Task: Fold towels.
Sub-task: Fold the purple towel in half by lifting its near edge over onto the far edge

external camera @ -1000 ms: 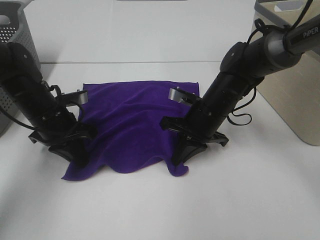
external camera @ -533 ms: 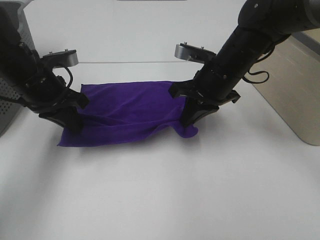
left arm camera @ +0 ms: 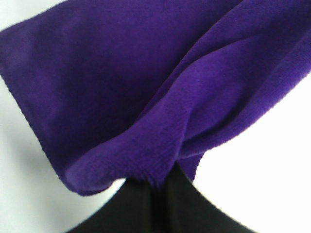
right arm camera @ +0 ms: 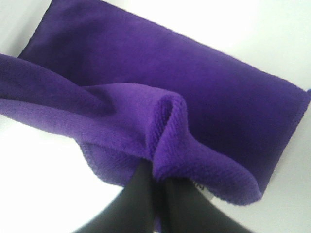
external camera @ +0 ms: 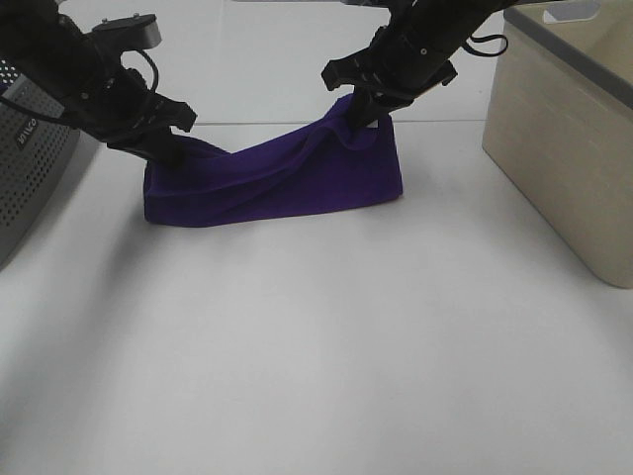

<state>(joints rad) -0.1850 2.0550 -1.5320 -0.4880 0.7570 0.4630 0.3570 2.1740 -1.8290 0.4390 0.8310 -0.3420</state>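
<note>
The deep purple towel (external camera: 287, 183) hangs doubled over between my two grippers, with its lower fold resting on the white table at the back. My left gripper (external camera: 168, 150) is shut on the towel's left corner, and the left wrist view shows cloth (left arm camera: 160, 107) pinched between the dark fingers (left arm camera: 146, 204). My right gripper (external camera: 358, 117) is shut on the right corner, held a little higher. The right wrist view shows the bunched purple edge (right arm camera: 167, 131) clamped in the fingers (right arm camera: 146, 194). The white tag is not clearly visible.
A grey perforated basket (external camera: 30, 168) stands at the left edge. A beige bin (external camera: 564, 129) stands at the right. The white table (external camera: 326, 356) spreads out in front of the towel.
Both grippers have carried the towel's near edge up and toward the back of the table, folding it over its far half. The towel has gone from spread flat to a narrow doubled strip.
</note>
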